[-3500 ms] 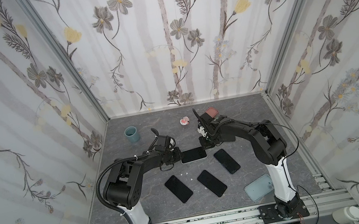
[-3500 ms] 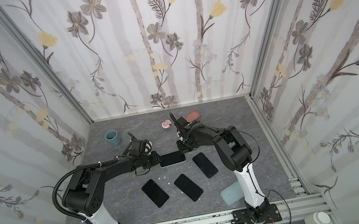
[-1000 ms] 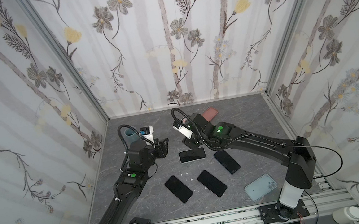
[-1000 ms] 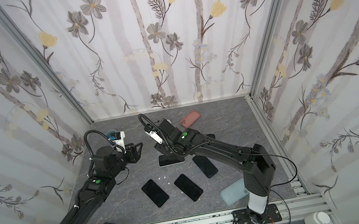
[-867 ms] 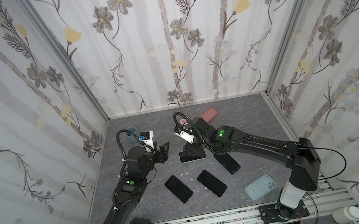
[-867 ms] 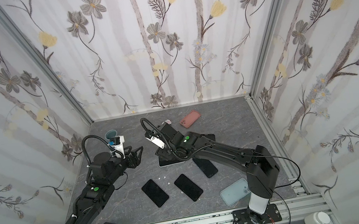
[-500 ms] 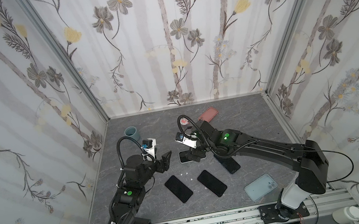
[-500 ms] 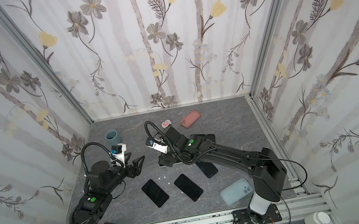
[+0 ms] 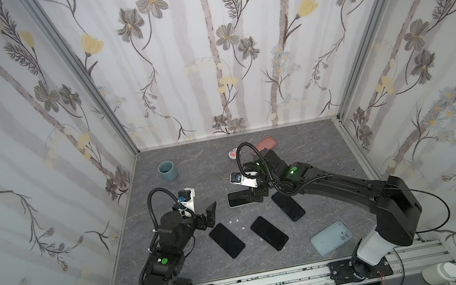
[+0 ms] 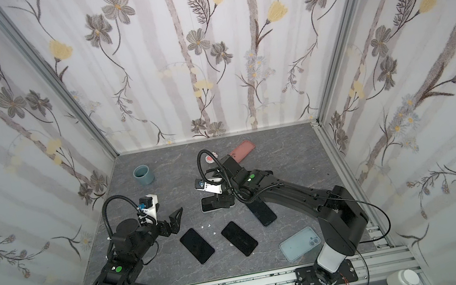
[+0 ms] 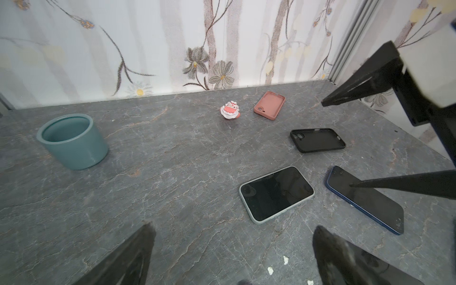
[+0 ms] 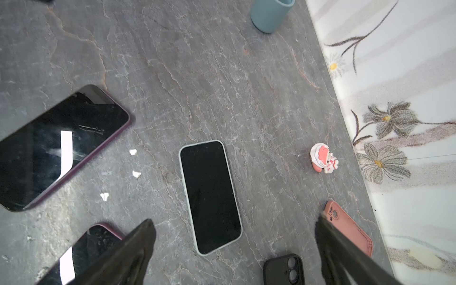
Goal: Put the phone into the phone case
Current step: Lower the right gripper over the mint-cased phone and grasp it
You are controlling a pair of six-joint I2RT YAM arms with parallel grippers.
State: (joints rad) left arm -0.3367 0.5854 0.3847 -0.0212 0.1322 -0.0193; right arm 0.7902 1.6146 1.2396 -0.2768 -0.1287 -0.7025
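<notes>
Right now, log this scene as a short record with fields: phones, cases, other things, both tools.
phones: four, flat and screen up on the table: pale-rimmed phone, blue-rimmed phone, purple-rimmed phones
cases: pink case, black case, light blue case, each lying apart from the phones
other: teal cup, Santa figurine
left tool: open, holds nothing
right tool: open, over the pale-rimmed phone, not gripping it

We are holding our left arm (image 9: 163, 261) stretched forward, the left gripper (image 9: 212, 211) gaping wide and empty. Our right arm (image 9: 346, 189) is angling inward, the right gripper (image 9: 253, 196) pointing down, likewise gaping, empty.
</notes>
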